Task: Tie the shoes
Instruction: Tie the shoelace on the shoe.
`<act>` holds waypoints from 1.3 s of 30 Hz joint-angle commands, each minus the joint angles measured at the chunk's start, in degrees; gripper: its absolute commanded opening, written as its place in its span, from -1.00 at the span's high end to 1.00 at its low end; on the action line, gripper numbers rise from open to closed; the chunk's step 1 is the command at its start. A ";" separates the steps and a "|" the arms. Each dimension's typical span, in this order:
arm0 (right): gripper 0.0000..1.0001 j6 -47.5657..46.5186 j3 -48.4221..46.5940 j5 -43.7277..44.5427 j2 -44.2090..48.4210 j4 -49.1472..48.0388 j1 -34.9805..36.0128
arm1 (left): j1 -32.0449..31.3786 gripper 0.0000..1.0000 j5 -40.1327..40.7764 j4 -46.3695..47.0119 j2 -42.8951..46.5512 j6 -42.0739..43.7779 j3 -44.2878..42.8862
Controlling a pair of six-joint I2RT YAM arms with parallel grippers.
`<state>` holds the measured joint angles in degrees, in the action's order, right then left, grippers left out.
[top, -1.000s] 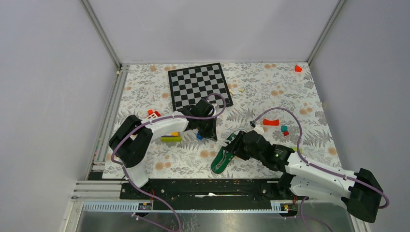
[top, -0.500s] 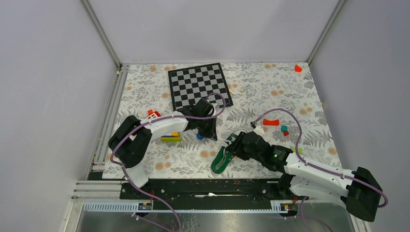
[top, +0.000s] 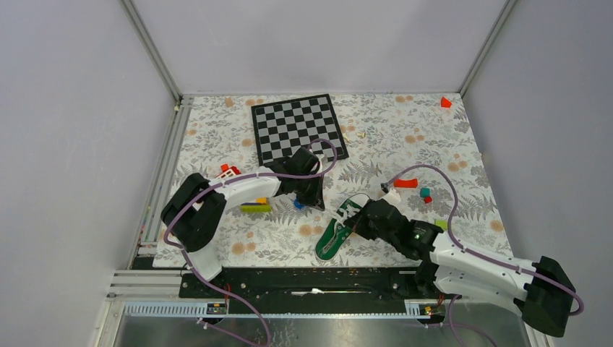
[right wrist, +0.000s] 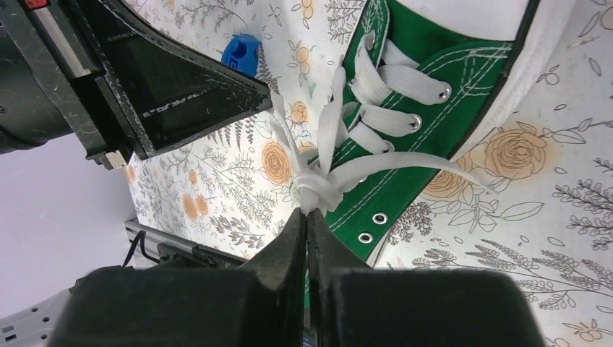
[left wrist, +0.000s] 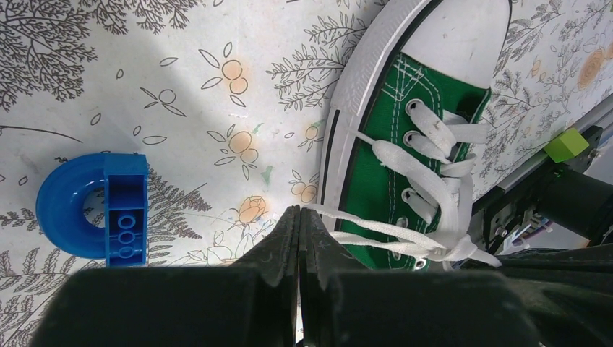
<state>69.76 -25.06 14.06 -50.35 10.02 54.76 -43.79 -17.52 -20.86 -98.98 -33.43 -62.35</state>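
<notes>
Flowered worktop (top: 448,152), front edge: green shoe (top: 335,233), left gripper (left wrist: 298,217) pinching a lace end (left wrist: 340,215), right gripper (right wrist: 306,213) clamped shut on the knot (right wrist: 318,189).

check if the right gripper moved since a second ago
Yes: the right gripper slid slightly right, away from the chessboard, baring the shoe toe, and shut on the laces.

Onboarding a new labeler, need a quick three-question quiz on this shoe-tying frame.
1. True or false: the right gripper is shut at the knot in the laces.
2. What lies left of the left gripper in its wrist view? A yellow ball; B blue arch block; C spoon.
3. Fill in: the sneaker has ____ canvas.
Key: 1 true; 2 B; 3 green.
</notes>
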 commanded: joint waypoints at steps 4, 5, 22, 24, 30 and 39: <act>1.00 1.09 3.32 6.41 6.89 5.06 0.34 | 0.50 1.00 1.06 -0.44 5.21 1.19 0.07; 1.00 1.35 3.81 6.83 8.15 5.82 0.34 | 0.40 1.00 1.11 -0.77 5.78 1.26 0.16; 1.00 6.10 11.03 9.67 21.09 12.76 -1.14 | 0.56 1.00 5.16 -0.58 7.12 0.33 6.18; 1.00 6.71 11.78 9.75 22.56 13.83 -1.24 | 0.65 1.00 5.87 -0.78 7.90 0.07 6.67; 1.00 6.73 12.40 10.10 25.16 14.98 -1.41 | 0.99 1.00 6.78 -1.32 10.46 -0.15 7.85; 1.00 5.21 11.11 9.34 21.68 12.28 -1.44 | -0.64 0.26 -2.84 5.76 10.73 -0.17 1.13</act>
<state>75.50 -12.58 20.53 -27.55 22.74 53.82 -43.38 -16.01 -20.45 -89.78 -33.43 -55.16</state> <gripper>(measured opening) 0.019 0.218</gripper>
